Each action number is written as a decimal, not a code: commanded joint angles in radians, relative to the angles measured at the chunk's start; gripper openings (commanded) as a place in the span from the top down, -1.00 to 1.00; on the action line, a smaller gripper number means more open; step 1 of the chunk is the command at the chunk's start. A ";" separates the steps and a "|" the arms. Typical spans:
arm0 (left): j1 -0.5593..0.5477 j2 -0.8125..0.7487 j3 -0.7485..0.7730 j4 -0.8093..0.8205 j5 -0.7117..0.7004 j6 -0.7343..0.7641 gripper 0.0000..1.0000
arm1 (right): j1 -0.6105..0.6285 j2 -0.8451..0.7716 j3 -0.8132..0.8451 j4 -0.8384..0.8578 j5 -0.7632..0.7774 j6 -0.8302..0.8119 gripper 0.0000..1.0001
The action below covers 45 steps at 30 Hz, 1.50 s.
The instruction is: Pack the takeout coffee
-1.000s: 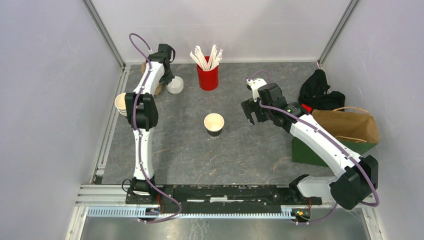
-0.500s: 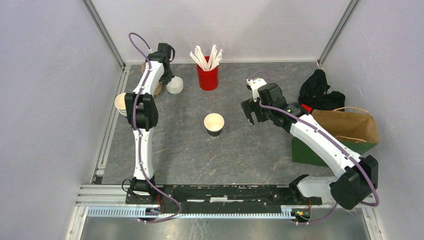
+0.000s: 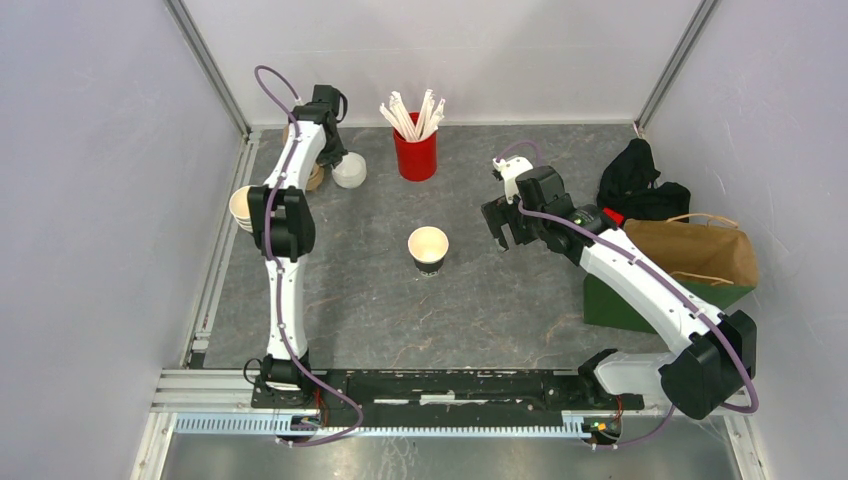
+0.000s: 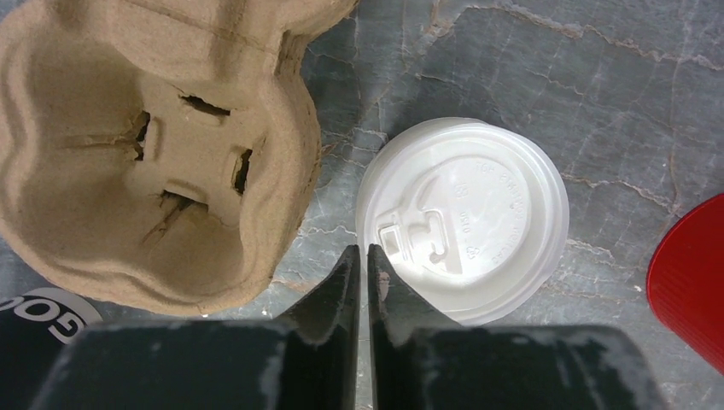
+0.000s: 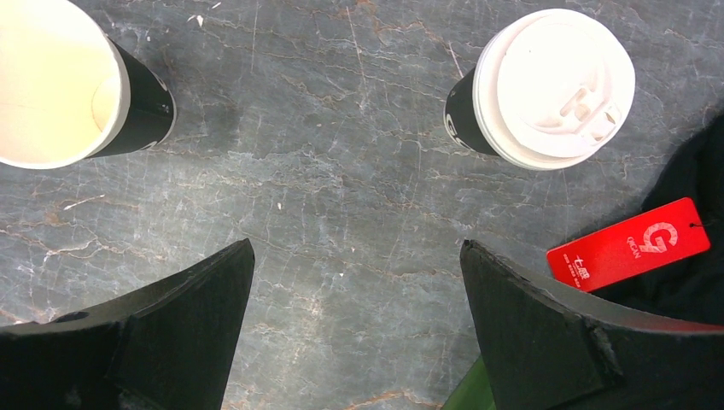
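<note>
1. two cup items sit furthest left. one is a stack of lidless cups (image 3: 240, 208) at the bench (image 3: 480, 300) edge, too tight to count. the other is one pulp carrier (image 4: 145, 145), and the well in view is empty.
2. left end effector (image 4: 362, 256): fingers pressed together, with the tips at the near rim of one pile of white lids (image 4: 478, 213) just beside the carrier. i cannot tell whether a lid edge is nipped between them.
3. one red holder (image 3: 415, 155) of white wrapped sticks stands at the back. one lidless cup (image 3: 428, 246) stands mid-bench, cream inside.
4. right end effector (image 5: 354, 248): fingers wide apart and holding nothing. it hovers over bare bench between the lidless cup and the lidded one.
5. takeout coffee: only one lidded cup (image 5: 555, 85) shows. it stands upright on the bench near a black cloth (image 3: 640, 175) with one red tag (image 5: 627, 243). the top view hides it under the arm.
6. handling, as a judgement: the paper wall is light and dents under a hard squeeze, and the plastic lid is slick and could pop off. take it around the black wall just under the lid rim and keep it upright.
7. one green paper bag (image 3: 700, 250) stands far right.
</note>
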 commanded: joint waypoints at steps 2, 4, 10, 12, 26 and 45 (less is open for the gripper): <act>0.015 -0.005 0.034 -0.001 0.073 -0.019 0.46 | -0.002 -0.009 0.014 0.031 -0.009 0.002 -0.96; 0.015 0.004 0.029 0.000 0.084 -0.021 0.36 | -0.002 -0.010 0.017 0.030 -0.010 0.004 -0.96; 0.014 0.010 0.023 0.005 0.054 -0.014 0.47 | -0.002 -0.009 0.017 0.030 -0.006 0.000 -0.96; 0.015 0.012 0.023 0.006 0.048 -0.008 0.59 | -0.003 -0.009 0.016 0.031 -0.006 0.001 -0.96; 0.015 0.021 0.027 0.006 0.029 -0.003 0.55 | -0.002 -0.004 0.010 0.034 -0.006 0.000 -0.96; 0.013 0.018 0.008 0.012 0.012 0.000 0.59 | -0.001 -0.003 0.007 0.039 -0.009 -0.001 -0.96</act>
